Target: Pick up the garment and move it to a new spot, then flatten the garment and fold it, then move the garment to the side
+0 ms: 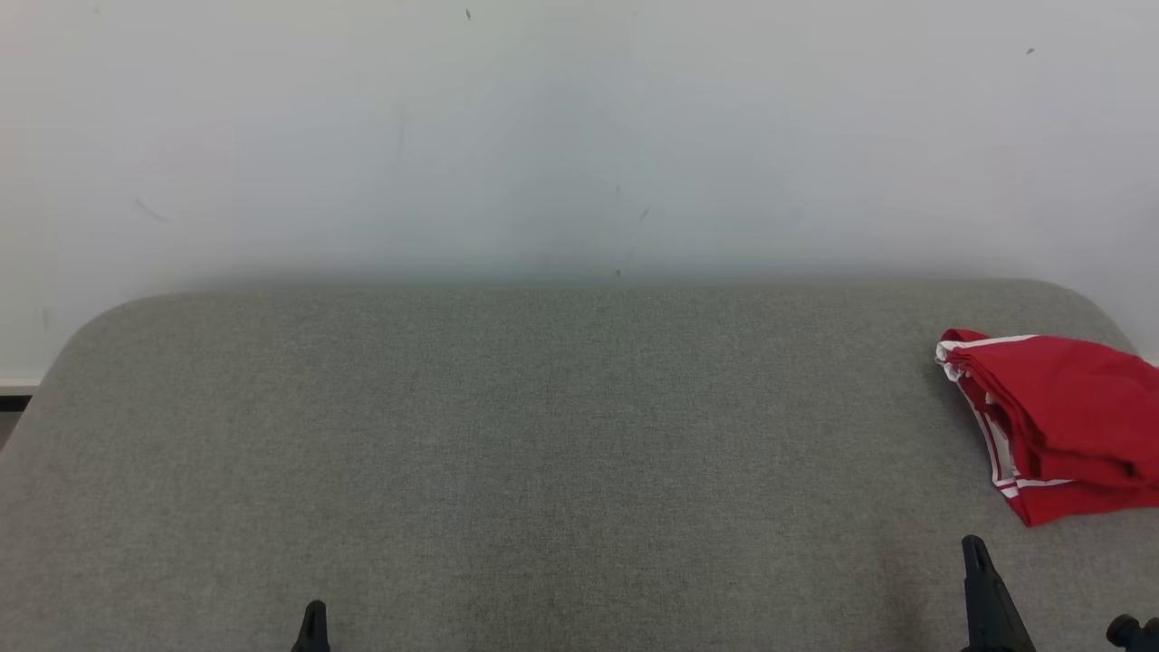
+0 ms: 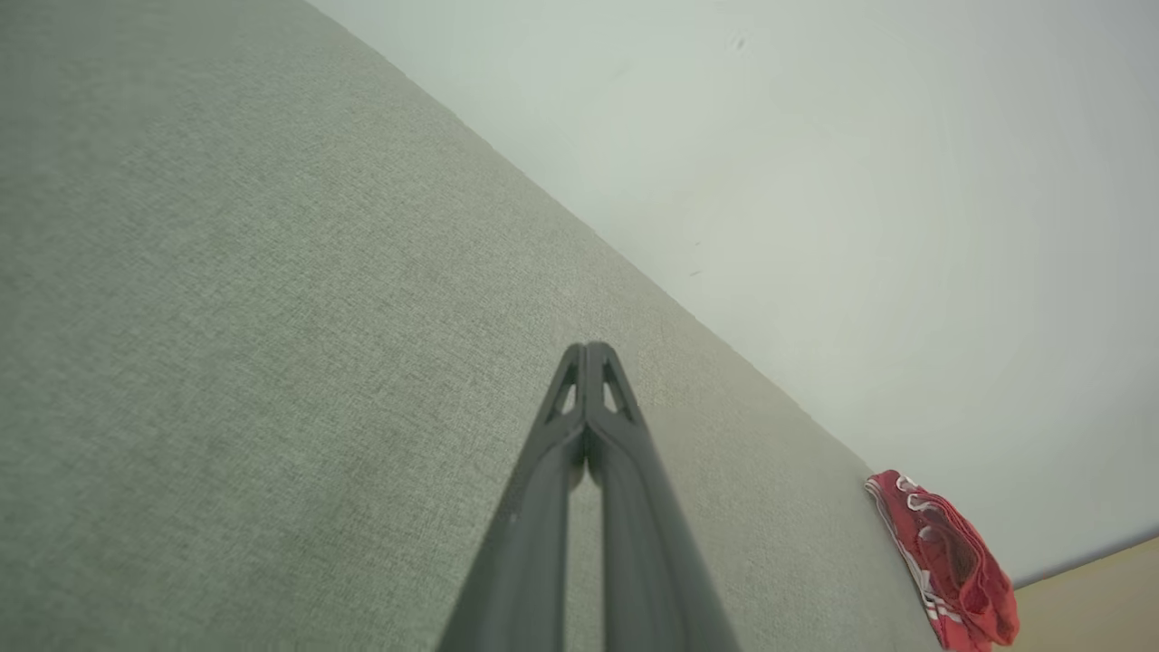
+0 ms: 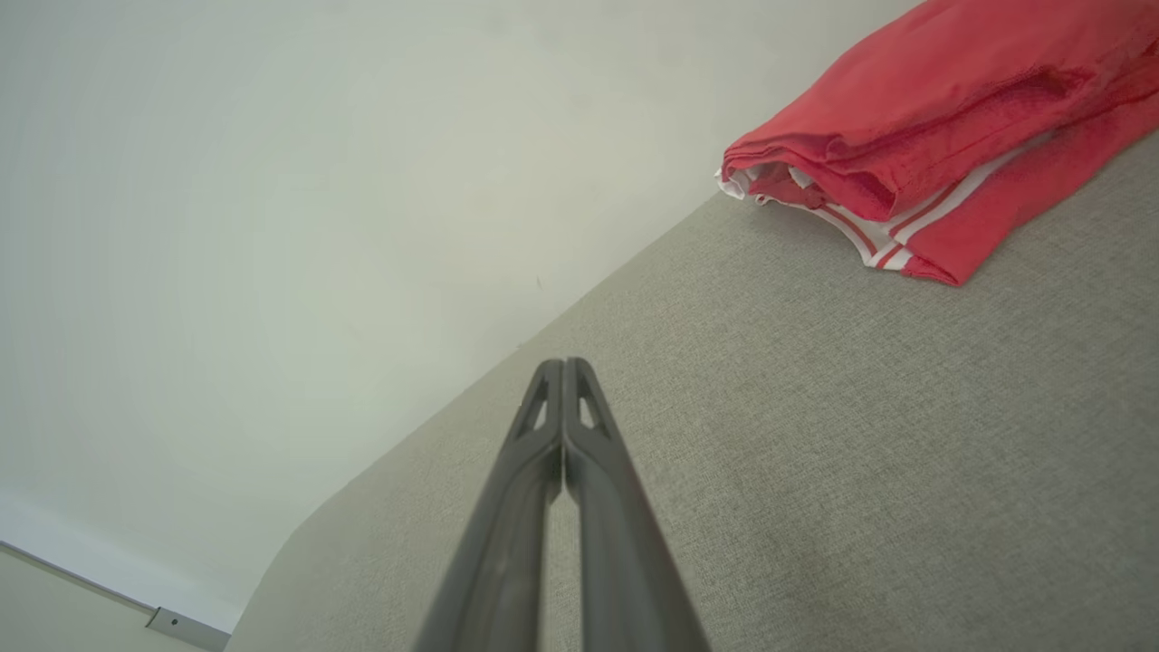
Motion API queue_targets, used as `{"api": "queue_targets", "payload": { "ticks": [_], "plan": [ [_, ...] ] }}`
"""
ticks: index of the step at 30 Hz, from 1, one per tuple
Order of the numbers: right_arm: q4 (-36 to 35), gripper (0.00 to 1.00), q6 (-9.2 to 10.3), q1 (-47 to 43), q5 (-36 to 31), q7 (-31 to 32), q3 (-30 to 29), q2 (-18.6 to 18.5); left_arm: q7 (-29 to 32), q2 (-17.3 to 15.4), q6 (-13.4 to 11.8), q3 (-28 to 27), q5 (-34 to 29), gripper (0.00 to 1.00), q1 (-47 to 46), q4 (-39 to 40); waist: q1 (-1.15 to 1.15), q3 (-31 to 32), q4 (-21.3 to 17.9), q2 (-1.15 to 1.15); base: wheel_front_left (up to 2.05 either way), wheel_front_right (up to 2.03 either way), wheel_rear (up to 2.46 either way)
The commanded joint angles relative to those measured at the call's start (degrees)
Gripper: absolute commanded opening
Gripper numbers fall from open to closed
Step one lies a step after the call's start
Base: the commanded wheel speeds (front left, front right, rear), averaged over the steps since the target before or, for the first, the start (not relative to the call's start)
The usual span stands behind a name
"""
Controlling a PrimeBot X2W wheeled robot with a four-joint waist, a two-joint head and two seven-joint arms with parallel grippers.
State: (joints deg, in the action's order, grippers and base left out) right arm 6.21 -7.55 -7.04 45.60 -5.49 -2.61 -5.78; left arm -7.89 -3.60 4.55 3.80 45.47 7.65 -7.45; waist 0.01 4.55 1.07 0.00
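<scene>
The garment [image 1: 1059,421] is red with white stripes along its hems. It lies folded in layers at the far right of the grey fabric surface [image 1: 543,453], partly cut off by the head view's right edge. It also appears as the garment [image 3: 942,127] at the upper right of the right wrist view and the garment [image 2: 946,561] small at the lower right of the left wrist view. My left gripper [image 1: 313,608] is shut and empty at the bottom left. My right gripper [image 1: 973,546] is shut and empty, just below the garment and apart from it. Both pairs of fingers, left gripper [image 2: 587,349] and right gripper [image 3: 563,364], press together.
A pale wall [image 1: 579,136] rises right behind the grey surface, whose far corners are rounded. A strip of floor and baseboard [image 3: 181,625] lies past the surface's left end. Beige floor [image 2: 1096,589] sits beyond its right end.
</scene>
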Motion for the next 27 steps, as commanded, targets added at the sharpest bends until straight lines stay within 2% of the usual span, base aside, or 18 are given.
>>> {"api": "queue_targets", "payload": {
  "ticks": [1,27],
  "plan": [
    [-0.6,0.0,0.04,1.2,1.5,0.3,-0.4,0.0,0.2,-0.3,0.2,-0.3,1.3,0.0,-1.6,0.5,-0.01,0.0,0.0,0.0,0.0,0.0,0.0],
    [0.7,0.0,0.06,4.0,19.4,5.7,-3.2,0.9,4.3,-0.1,1.3,-2.0,19.4,0.0,-5.3,-1.0,-0.01,-1.5,-0.3,0.0,0.0,0.0,0.0]
  ]
}}
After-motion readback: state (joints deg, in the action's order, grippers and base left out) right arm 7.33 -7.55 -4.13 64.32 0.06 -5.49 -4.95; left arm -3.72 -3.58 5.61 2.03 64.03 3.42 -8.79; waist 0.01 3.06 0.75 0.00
